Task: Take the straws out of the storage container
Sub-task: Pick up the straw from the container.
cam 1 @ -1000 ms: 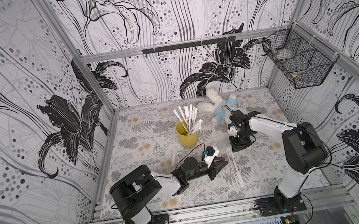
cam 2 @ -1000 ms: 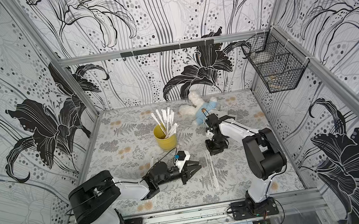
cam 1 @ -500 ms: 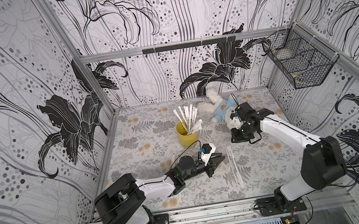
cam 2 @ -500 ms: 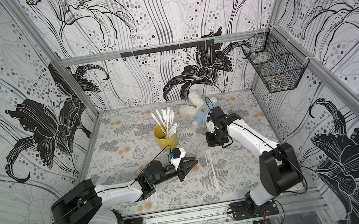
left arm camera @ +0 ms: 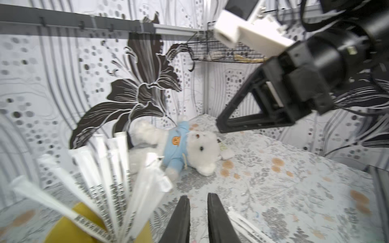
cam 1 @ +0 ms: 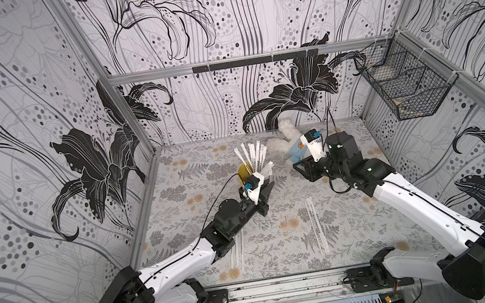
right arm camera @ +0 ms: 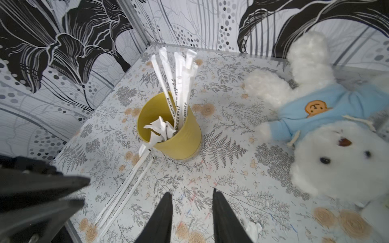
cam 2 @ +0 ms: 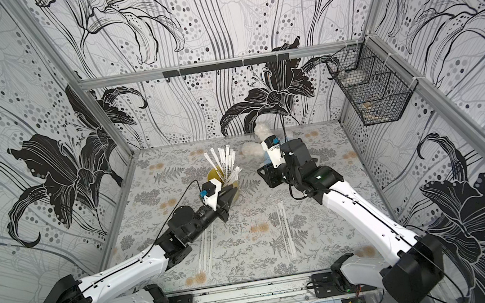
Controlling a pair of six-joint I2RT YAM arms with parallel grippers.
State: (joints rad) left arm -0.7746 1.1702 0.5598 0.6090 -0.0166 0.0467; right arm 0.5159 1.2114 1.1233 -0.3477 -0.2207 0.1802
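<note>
Straws [cam 1: 253,157] fan upright from mustard storage container [cam 1: 241,170], centre-back of counter [cam 1: 283,261] in both top views, left of white teddy [cam 1: 294,146]. Loose straws [cam 1: 316,227] lie flat in two pairs nearer frame bottom. Left jaws narrowly parted, empty, just beside container. Right jaws open wider, empty, above counter near teddy.
</note>
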